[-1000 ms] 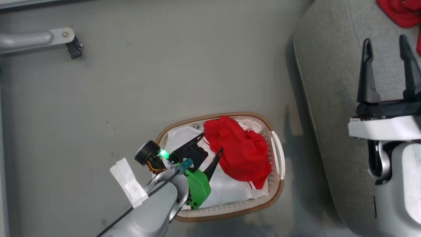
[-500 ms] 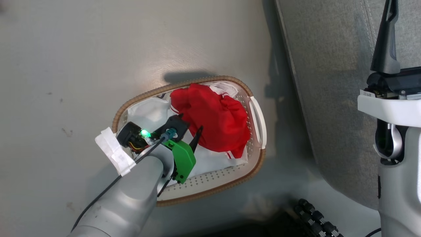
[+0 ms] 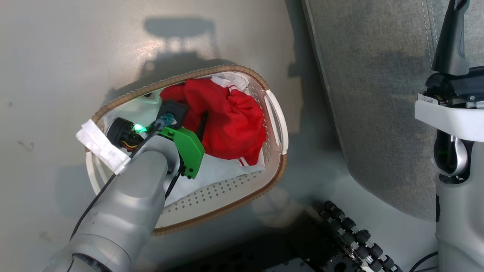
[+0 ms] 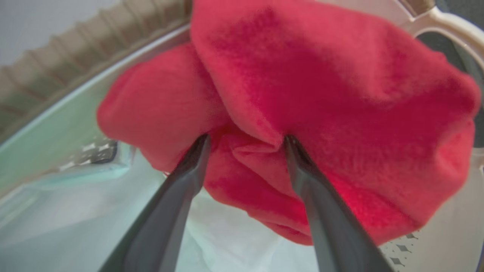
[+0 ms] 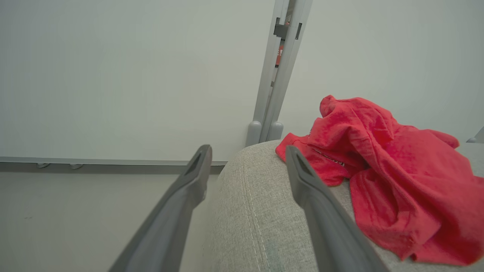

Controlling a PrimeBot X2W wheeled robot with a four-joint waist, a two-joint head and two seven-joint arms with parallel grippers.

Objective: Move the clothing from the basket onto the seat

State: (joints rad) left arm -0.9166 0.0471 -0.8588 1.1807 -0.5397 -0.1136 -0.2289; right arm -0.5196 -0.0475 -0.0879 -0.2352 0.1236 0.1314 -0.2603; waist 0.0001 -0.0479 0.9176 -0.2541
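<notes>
The white basket (image 3: 227, 196) with its brown rim stands on the floor left of the grey seat (image 3: 378, 94). A crumpled red garment (image 3: 230, 121) with white trim lies in the basket's far half. My left gripper (image 4: 245, 140) is down inside the basket and open. Its two fingertips press into the red garment (image 4: 340, 113), with a fold of it between them. My right gripper (image 5: 247, 151) is open and empty, held above the seat's rounded edge (image 5: 257, 211). Another red garment (image 5: 385, 170) lies on the seat to its right.
A plain white cloth sheet (image 3: 215, 175) lines the basket under the red garment. My base's black rollers (image 3: 351, 234) sit on the floor near the basket's lower right. A grey post (image 5: 280, 68) runs up the pale wall behind the seat.
The head camera has tipped down and closer, shifting the whole picture. My left gripper has sunk from above the white sheet into the red garment. The right gripper stays open over the seat.
</notes>
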